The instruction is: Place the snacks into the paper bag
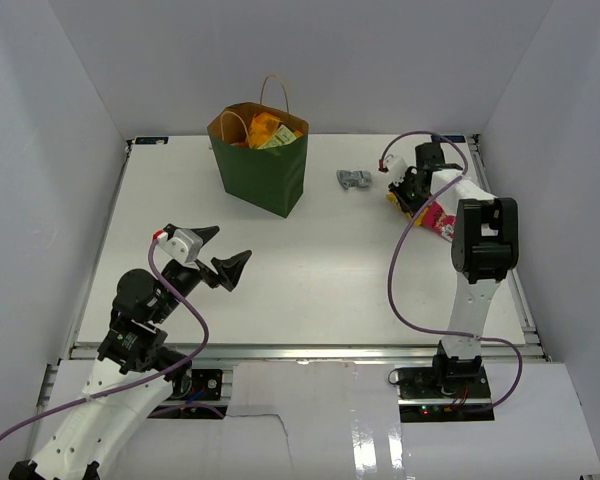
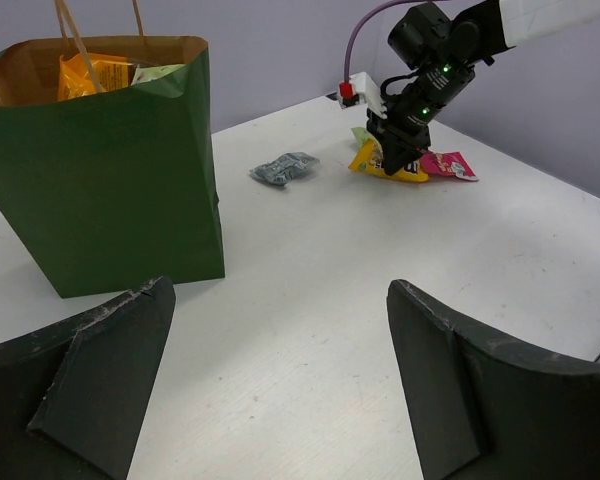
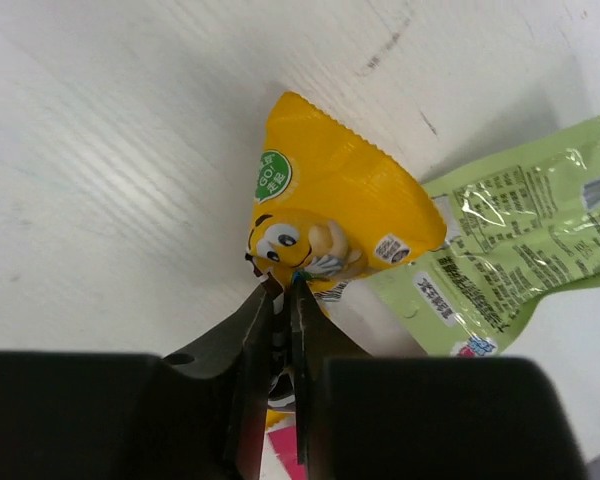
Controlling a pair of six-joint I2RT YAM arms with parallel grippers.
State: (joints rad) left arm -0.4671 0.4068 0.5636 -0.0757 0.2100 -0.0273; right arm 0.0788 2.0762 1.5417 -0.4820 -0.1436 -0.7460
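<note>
right claw (image 3: 283, 288) pinched on near edge of yellow packet (image 3: 340, 200), green packet (image 3: 520, 240) just right of claw, so lift straight up to bring yellow only, then carry to bag (image 1: 265, 175) well to claw's left; left claw (image 2: 278, 290) spread, holding nothing.

Green paper bag (image 1: 263, 175) upright at the far centre of the table (image 1: 310, 290), orange and light-green packets (image 1: 265, 131) inside, grey packet (image 1: 353, 179) lying to its right, right gripper (image 1: 404, 192) down on a yellow packet (image 1: 394, 200) beside a pink packet (image 1: 439, 220), left gripper (image 1: 232, 243) at near left, jaws spread wide.
</note>
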